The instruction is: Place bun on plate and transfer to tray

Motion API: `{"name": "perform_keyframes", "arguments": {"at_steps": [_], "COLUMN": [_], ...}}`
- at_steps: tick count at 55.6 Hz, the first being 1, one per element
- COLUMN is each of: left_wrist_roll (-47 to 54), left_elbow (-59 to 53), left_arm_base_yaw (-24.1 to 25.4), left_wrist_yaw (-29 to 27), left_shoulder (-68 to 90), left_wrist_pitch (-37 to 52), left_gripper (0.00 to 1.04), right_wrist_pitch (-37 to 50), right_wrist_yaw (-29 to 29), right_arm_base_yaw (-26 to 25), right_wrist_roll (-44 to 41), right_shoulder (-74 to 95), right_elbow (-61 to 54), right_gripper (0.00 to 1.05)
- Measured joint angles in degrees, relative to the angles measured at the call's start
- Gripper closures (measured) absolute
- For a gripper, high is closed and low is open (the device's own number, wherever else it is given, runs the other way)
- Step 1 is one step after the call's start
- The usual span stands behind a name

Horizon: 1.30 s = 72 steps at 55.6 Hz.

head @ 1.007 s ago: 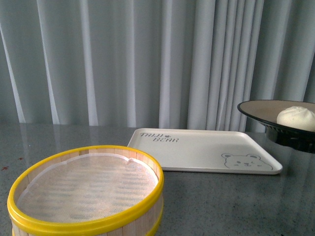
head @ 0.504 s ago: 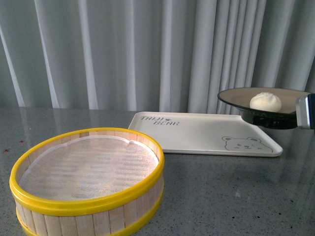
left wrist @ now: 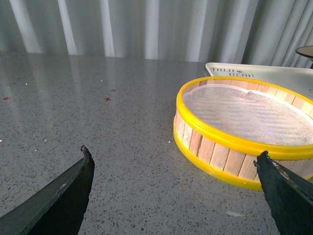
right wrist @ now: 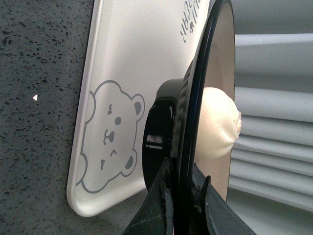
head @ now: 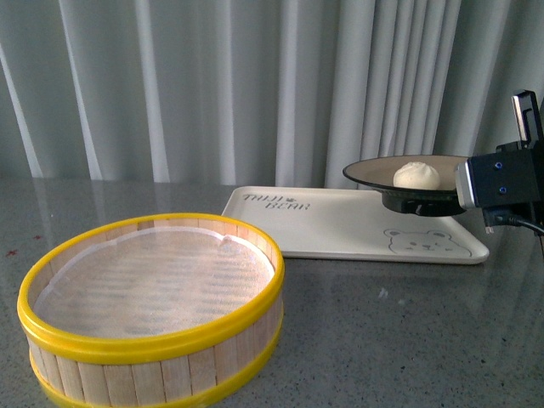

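The cream-white bun (head: 416, 176) sits on the beige plate (head: 374, 175) with its thin black rim. My right gripper (head: 463, 185) is shut on the plate's right rim and holds it level just above the right end of the cream tray (head: 323, 225), over the bear drawing. In the right wrist view the gripper (right wrist: 182, 182) pinches the plate's black rim (right wrist: 198, 93), with the bun (right wrist: 215, 122) on the plate and the tray (right wrist: 132, 73) behind. My left gripper (left wrist: 174, 159) is open and empty over bare table, near the steamer basket.
A yellow-rimmed wooden steamer basket (head: 153, 348) with a white liner stands at the front left, also in the left wrist view (left wrist: 239, 147). The grey speckled table (head: 408, 340) runs to a pale curtain (head: 212, 85) at the back.
The plate with the bun has moved left and farther away, from beyond the tray's right edge to above its right end. My right gripper has come into the front view.
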Motion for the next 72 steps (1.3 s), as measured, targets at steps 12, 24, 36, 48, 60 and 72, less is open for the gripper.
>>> {"name": "perform_keyframes", "arguments": {"at_steps": [12, 24, 36, 48, 60, 72], "left_wrist_roll": [0.0, 0.0, 0.0, 0.0, 0.0, 0.0], "left_elbow": [0.0, 0.0, 0.0, 0.0, 0.0, 0.0], "left_arm_base_yaw": [0.0, 0.0, 0.0, 0.0, 0.0, 0.0], "left_wrist_yaw": [0.0, 0.0, 0.0, 0.0, 0.0, 0.0], "left_shoulder": [0.0, 0.0, 0.0, 0.0, 0.0, 0.0], "left_wrist_pitch": [0.0, 0.0, 0.0, 0.0, 0.0, 0.0], "left_gripper": [0.07, 0.07, 0.07, 0.07, 0.07, 0.07], "right_wrist_pitch": [0.2, 0.6, 2.6, 4.5, 4.7, 4.9], "right_wrist_yaw": [0.3, 0.1, 0.4, 1.5, 2.5, 3.3], "right_arm_base_yaw": [0.7, 1.4, 1.8, 2.5, 3.6, 4.3], "right_wrist_roll": [0.5, 0.7, 2.3, 4.3, 5.2, 5.3], "right_shoulder": [4.2, 6.4, 8.9, 10.5, 11.1, 11.7], "right_elbow": [2.3, 3.0, 4.8, 5.1, 5.2, 5.6], "right_gripper": [1.02, 1.02, 1.02, 1.02, 1.02, 0.78]}}
